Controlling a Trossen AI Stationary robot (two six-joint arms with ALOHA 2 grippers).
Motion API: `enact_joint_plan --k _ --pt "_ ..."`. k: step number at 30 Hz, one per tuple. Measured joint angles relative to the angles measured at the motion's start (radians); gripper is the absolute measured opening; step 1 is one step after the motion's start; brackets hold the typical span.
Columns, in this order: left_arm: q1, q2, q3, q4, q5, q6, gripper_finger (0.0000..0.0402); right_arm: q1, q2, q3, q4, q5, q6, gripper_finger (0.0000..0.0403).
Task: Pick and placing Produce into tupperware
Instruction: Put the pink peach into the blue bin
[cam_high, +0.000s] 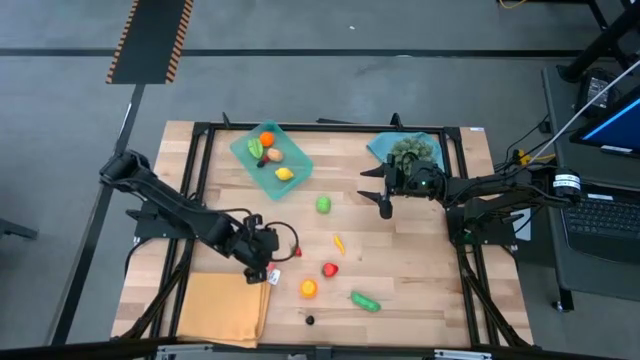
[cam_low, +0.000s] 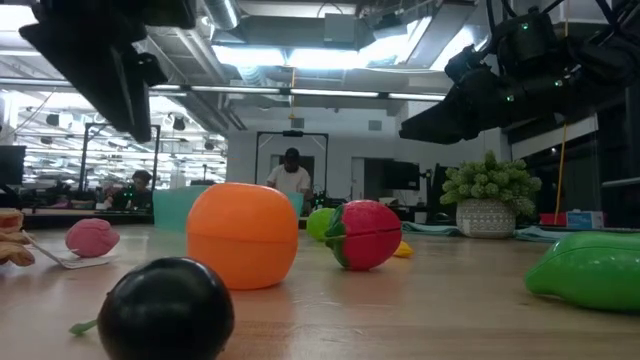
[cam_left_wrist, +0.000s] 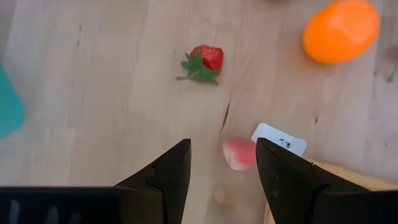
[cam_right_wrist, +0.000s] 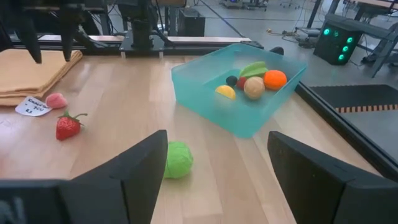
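My left gripper (cam_left_wrist: 222, 163) hangs half open and empty over a pink fruit (cam_left_wrist: 239, 153); my right gripper (cam_right_wrist: 214, 168) waits wide open near the tray (cam_right_wrist: 211, 93).

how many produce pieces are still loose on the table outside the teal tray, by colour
green: 2, green ball, green pod
orange: 1, orange fruit
red: 2, strawberry, red piece
pink: 1, pink piece
yellow: 1, yellow piece
black: 1, black berry
total: 8
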Motion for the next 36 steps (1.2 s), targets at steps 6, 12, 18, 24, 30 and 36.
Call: enact_joint_plan --k 6,12,18,24,30,36 --pt "0.000 0.035 0.001 0.003 0.001 -0.013 0.0166 0.000 0.000 0.000 0.000 0.000 0.002 0.0280" --pt "0.000 0.041 0.001 0.003 0.002 -0.009 0.0159 0.000 0.000 0.000 0.000 0.000 0.003 0.0280" --pt "0.000 0.044 0.001 0.007 0.011 -0.088 0.0151 0.000 0.000 0.000 0.000 0.000 0.004 0.0280" --pt "-0.020 0.073 0.001 0.031 0.084 -0.092 0.0139 0.000 0.000 0.000 0.000 0.000 0.005 0.0280" --pt "-0.043 0.139 0.001 0.048 0.110 -0.088 0.0137 0.000 0.000 0.000 0.000 0.000 0.006 0.0280" --pt "-0.047 0.201 0.001 0.064 0.110 -0.085 0.0147 0.001 0.000 0.000 0.002 0.000 0.011 0.0280"
